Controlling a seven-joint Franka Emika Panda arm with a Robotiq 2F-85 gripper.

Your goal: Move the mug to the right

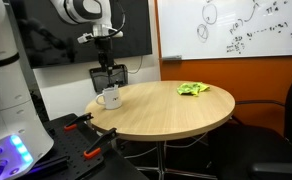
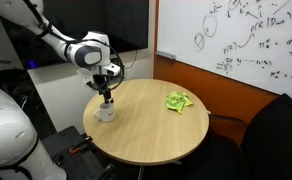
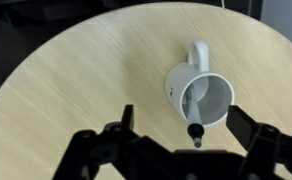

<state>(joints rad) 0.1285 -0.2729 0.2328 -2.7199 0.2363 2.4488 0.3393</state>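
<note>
The whiteboard (image 1: 236,25) carries marker formulas and sketches, too small to read. The arm bends down from above, wrist vertical, at the table's (image 1: 176,115) near edge. The gripper (image 3: 183,115) hangs spread wide, grasping nothing, just above the white mug (image 3: 201,95), which stands upright below its fingers (image 3: 126,115). A green cloth (image 2: 178,101) lies well apart.
</note>
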